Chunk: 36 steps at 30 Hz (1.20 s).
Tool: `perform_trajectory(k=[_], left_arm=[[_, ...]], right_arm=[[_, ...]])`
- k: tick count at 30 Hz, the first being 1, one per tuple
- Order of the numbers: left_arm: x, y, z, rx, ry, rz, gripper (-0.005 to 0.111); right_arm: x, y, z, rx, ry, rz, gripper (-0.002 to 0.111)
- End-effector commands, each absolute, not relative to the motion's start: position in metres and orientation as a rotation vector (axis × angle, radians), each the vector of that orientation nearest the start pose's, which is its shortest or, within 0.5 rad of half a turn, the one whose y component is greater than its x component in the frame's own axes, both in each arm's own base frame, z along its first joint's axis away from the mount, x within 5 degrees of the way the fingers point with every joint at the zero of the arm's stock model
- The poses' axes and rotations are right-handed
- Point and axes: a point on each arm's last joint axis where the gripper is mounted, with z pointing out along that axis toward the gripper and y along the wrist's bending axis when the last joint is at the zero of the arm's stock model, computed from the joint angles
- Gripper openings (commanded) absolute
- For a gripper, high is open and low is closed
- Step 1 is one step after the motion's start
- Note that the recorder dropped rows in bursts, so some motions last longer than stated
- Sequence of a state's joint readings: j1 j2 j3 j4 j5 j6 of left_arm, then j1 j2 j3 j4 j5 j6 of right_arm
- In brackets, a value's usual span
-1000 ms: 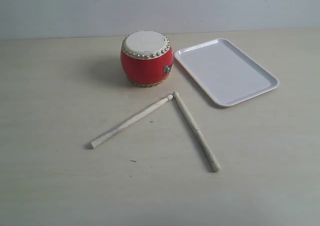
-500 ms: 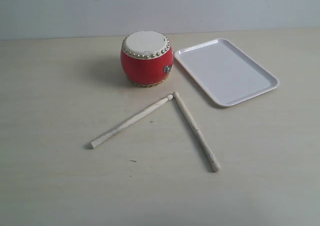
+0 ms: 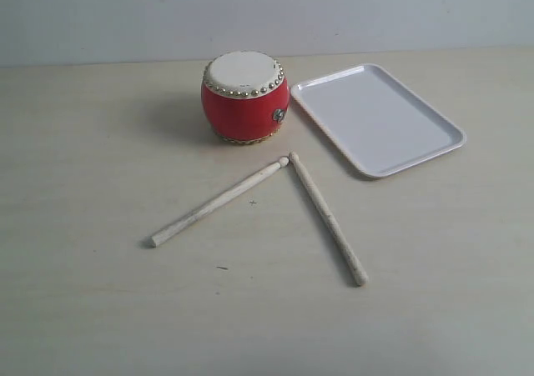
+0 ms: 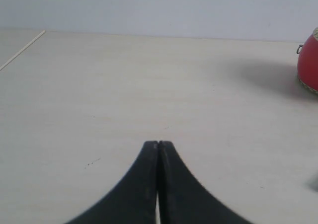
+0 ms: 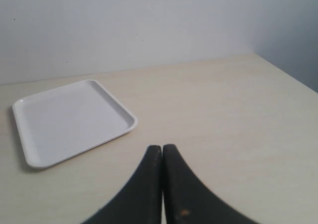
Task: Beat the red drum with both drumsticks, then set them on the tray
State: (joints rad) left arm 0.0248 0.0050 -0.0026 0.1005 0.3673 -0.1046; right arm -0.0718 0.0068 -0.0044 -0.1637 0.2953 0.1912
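Observation:
The red drum [image 3: 245,98] stands upright at the back middle of the table, its cream skin ringed by gold studs. Its red side also shows at the edge of the left wrist view [image 4: 309,62]. Two pale wooden drumsticks lie flat in front of it in a V with tips nearly touching: the left drumstick [image 3: 219,202] and the right drumstick [image 3: 327,218]. The white tray [image 3: 375,117] lies to the drum's right, with nothing on it, and shows in the right wrist view [image 5: 69,119]. My left gripper [image 4: 158,143] and right gripper [image 5: 162,146] are shut on nothing, over bare table. Neither arm appears in the exterior view.
The pale wooden table [image 3: 100,142] runs back to a plain light wall. A table edge shows in the left wrist view [image 4: 22,49], and the table's far corner in the right wrist view [image 5: 256,55].

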Motion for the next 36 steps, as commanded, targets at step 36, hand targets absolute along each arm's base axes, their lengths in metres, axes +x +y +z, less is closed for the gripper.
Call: perform_trajectory(k=[36], left_arm=[[0.053, 0.0042, 0.1809, -0.055, 1.842, 0.034, 0.0]], right_arm=[[0.0551, -0.007, 0.1923, 0.141, 1.709, -0.038, 0.0]])
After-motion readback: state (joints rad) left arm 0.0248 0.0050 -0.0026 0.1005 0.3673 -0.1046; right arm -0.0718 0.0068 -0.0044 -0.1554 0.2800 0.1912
